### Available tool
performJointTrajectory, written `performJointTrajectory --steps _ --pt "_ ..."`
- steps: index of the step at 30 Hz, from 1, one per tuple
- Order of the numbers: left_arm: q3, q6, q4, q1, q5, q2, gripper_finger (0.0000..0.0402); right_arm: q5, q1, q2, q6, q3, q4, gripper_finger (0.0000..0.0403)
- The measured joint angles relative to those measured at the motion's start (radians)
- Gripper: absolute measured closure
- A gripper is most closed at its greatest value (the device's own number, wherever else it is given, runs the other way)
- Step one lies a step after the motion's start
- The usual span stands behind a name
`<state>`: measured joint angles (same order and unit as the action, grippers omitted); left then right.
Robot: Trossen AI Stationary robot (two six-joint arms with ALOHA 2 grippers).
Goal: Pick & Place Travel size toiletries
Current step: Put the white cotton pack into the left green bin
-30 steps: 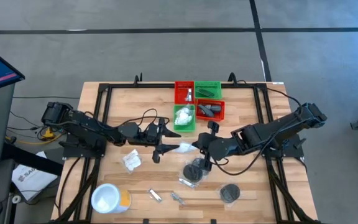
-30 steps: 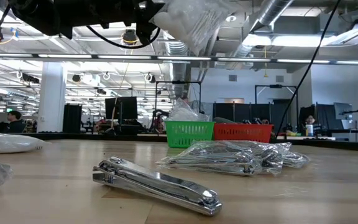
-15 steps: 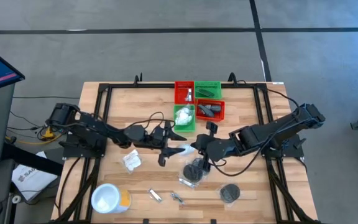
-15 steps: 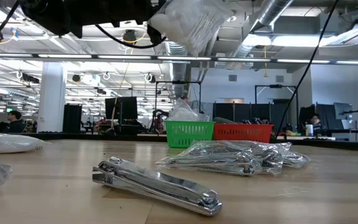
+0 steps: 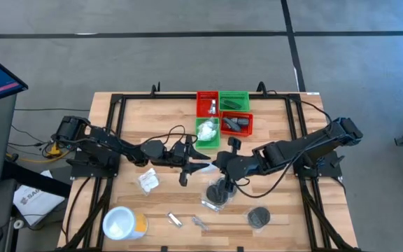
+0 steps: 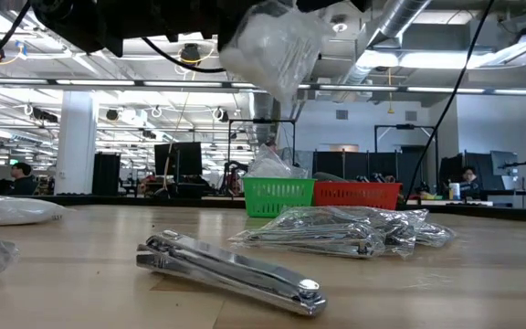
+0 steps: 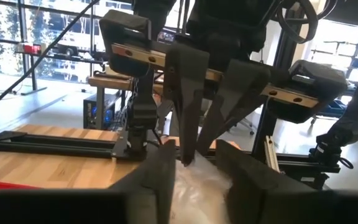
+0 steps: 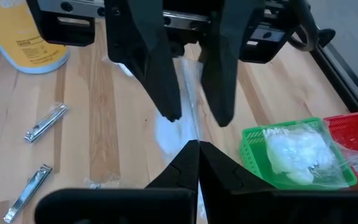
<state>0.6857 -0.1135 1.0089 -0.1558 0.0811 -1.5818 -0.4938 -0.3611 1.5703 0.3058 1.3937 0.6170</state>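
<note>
Crinkled clear plastic marks the white wrapped packet [image 6: 272,41], held above the table between the left gripper [image 5: 200,157] and the right gripper [image 5: 219,162]; only the right fingers are closed on its wrap, the left ones still closing around it, as for a handover. Beyond them, one packet already lies in the green bin [image 5: 208,142]. Nearer than the grippers, another white packet [image 5: 147,180], two wrapped black discs [image 5: 260,217] and the nail clippers [image 5: 175,220] await sorting, so I judge the task under halfway.
</note>
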Motion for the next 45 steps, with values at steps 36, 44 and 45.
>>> performJointTrajectory --steps 36,44,45 --pt "-0.001 0.004 -0.049 0.016 0.001 0.000 0.0401 -0.005 0.014 0.000 -0.028 0.000 0.006 0.0310" --pt "-0.001 0.003 -0.087 0.042 0.001 0.000 0.0401 -0.006 0.017 -0.031 -0.045 0.000 0.016 0.0270" --pt "-0.001 0.003 -0.089 0.046 0.001 0.000 0.0401 -0.006 0.017 -0.035 -0.044 0.000 0.015 0.0269"
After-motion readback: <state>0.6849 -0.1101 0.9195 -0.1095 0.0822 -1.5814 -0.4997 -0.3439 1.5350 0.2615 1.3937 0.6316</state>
